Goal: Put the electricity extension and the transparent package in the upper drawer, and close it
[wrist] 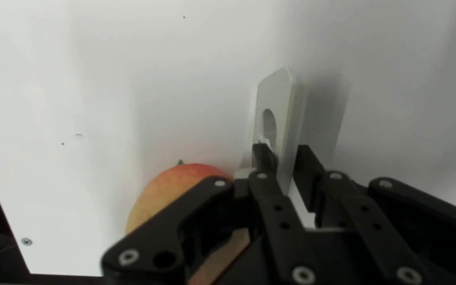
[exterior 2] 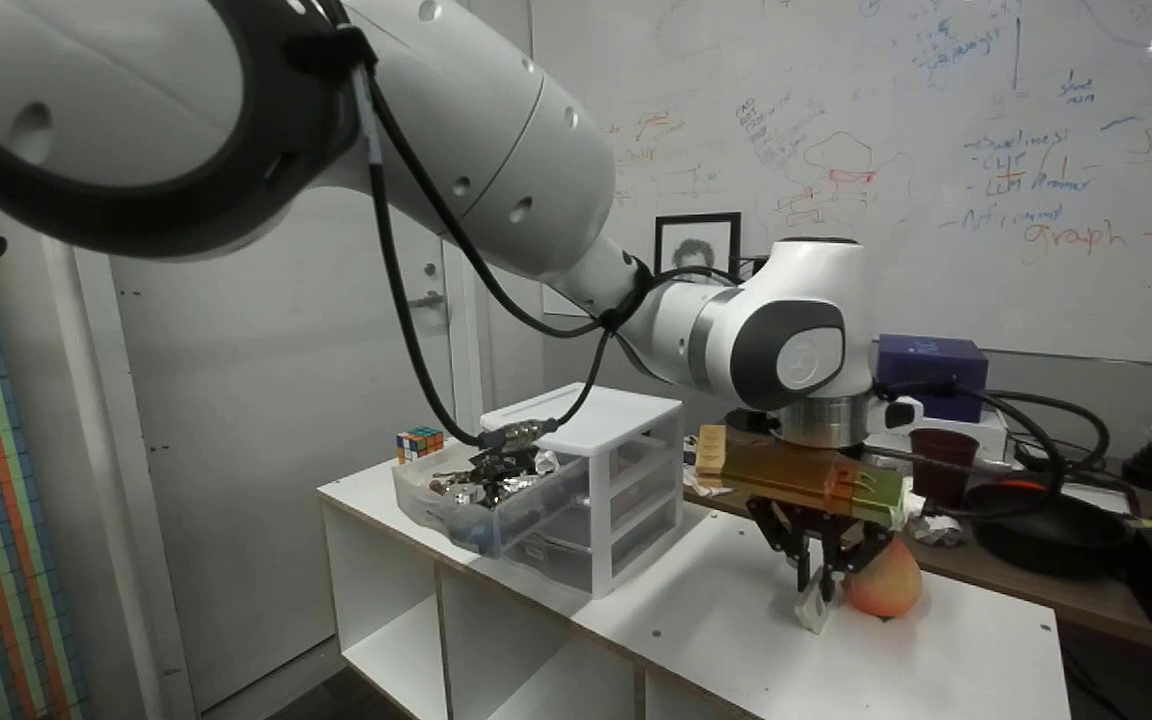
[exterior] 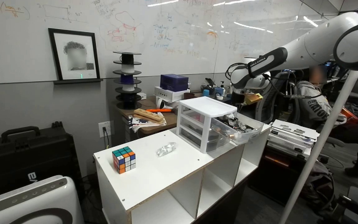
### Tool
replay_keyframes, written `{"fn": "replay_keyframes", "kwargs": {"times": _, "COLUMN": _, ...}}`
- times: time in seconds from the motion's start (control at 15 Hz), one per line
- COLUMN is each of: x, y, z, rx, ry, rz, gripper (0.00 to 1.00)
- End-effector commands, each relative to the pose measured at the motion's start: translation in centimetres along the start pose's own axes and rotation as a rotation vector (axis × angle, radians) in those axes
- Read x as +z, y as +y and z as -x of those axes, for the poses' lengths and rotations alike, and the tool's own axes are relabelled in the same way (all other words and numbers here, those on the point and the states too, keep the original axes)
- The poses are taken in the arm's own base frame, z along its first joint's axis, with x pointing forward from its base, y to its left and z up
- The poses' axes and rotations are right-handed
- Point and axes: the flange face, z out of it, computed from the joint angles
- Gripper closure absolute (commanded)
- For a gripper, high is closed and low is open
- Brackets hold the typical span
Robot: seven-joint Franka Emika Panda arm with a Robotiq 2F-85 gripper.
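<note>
A white flat piece with an oval recess, apparently the electricity extension (exterior 2: 812, 612), stands on edge between my fingers; it also shows in the wrist view (wrist: 272, 93). My gripper (exterior 2: 817, 584) points down low over the white shelf top, with narrowly spaced fingers (wrist: 279, 155) pressed along both faces of the piece. I cannot tell whether the piece touches the shelf. The transparent package (exterior: 166, 149) lies crumpled on the shelf between cube and drawer unit, out of view elsewhere. The upper drawer (exterior: 250, 135) is pulled out, full of shiny and dark items; its side wall (exterior 2: 546, 510) shows too.
A red-yellow fruit (exterior 2: 884, 582) sits right beside the fingers, also in the wrist view (wrist: 172, 190). The white drawer unit (exterior 2: 604, 525) stands between gripper and puzzle cube (exterior: 124, 159). A cluttered desk with a pan (exterior 2: 1046, 530) and cup borders the shelf (exterior 2: 736, 630).
</note>
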Motion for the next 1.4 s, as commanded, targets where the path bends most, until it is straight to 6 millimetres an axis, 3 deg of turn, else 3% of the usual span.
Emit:
{"fn": "replay_keyframes", "kwargs": {"times": 0.0, "x": -1.5, "y": 0.8, "z": 1.0, "rx": 0.015, "ry": -0.033, "rz": 0.013, "gripper": 0.9}}
{"fn": "replay_keyframes", "kwargs": {"times": 0.2, "x": -2.0, "y": 1.4, "z": 2.9, "rx": 0.038, "ry": -0.079, "rz": 0.015, "gripper": 0.9}}
{"fn": "replay_keyframes", "kwargs": {"times": 0.33, "x": -3.6, "y": 1.3, "z": 4.1, "rx": 0.052, "ry": -0.095, "rz": 0.007, "gripper": 0.91}}
{"fn": "replay_keyframes", "kwargs": {"times": 0.67, "x": -10.7, "y": -0.8, "z": 6.0, "rx": 0.085, "ry": -0.085, "rz": -0.002, "gripper": 0.91}}
{"fn": "replay_keyframes", "kwargs": {"times": 1.07, "x": -20.4, "y": -6.4, "z": 7.8, "rx": 0.062, "ry": -0.011, "rz": 0.053, "gripper": 0.91}}
{"fn": "replay_keyframes", "kwargs": {"times": 1.33, "x": -24.9, "y": -12.1, "z": 10.8, "rx": -0.062, "ry": -0.048, "rz": 0.049, "gripper": 0.92}}
